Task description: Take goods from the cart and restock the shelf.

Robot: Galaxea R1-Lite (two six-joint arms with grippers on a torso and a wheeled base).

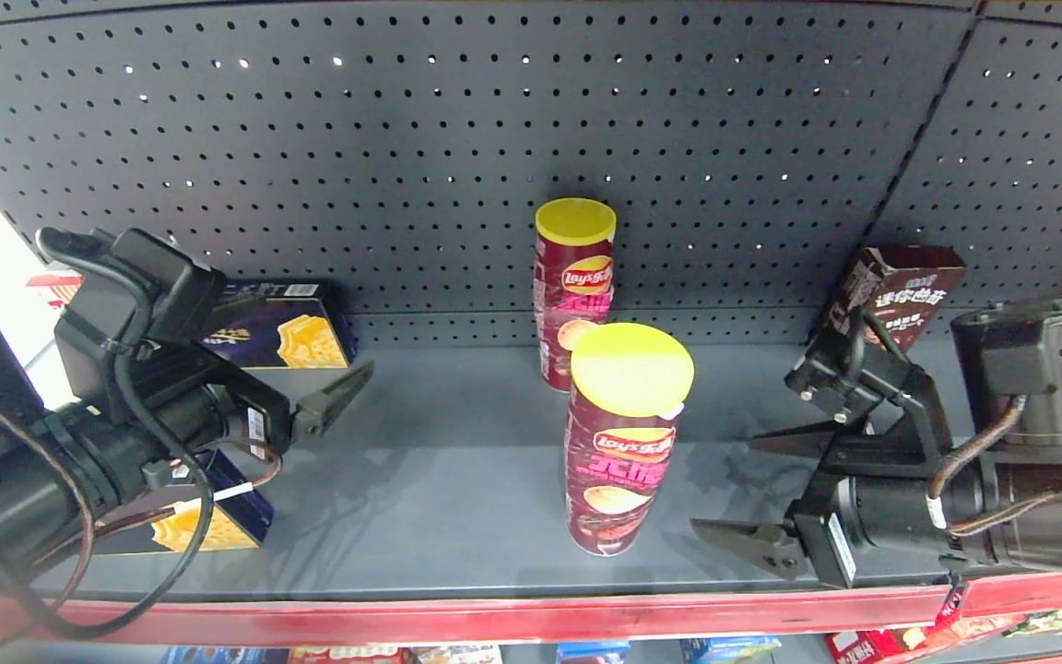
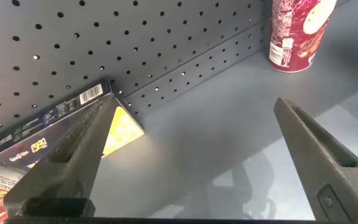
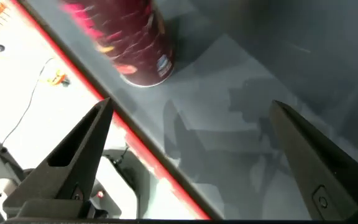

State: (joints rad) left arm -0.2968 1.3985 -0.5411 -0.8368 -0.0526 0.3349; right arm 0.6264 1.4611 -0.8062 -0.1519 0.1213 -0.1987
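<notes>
Two dark red chip cans with yellow lids stand upright on the grey shelf (image 1: 457,480): one at the back (image 1: 575,286) by the pegboard, one nearer the front (image 1: 623,443). My left gripper (image 2: 194,102) hovers open over the shelf's left part, empty; one finger (image 1: 333,397) points toward the cans, and the back can (image 2: 297,31) lies beyond it. My right gripper (image 1: 757,493) is open and empty just right of the front can (image 3: 135,43), close to the red shelf edge (image 3: 114,118).
A blue snack box (image 1: 277,327) leans at the back left, and another blue box (image 1: 208,516) lies at the front left under my left arm. A brown box (image 1: 895,290) stands tilted at the back right. Bare shelf lies between the left boxes and the cans.
</notes>
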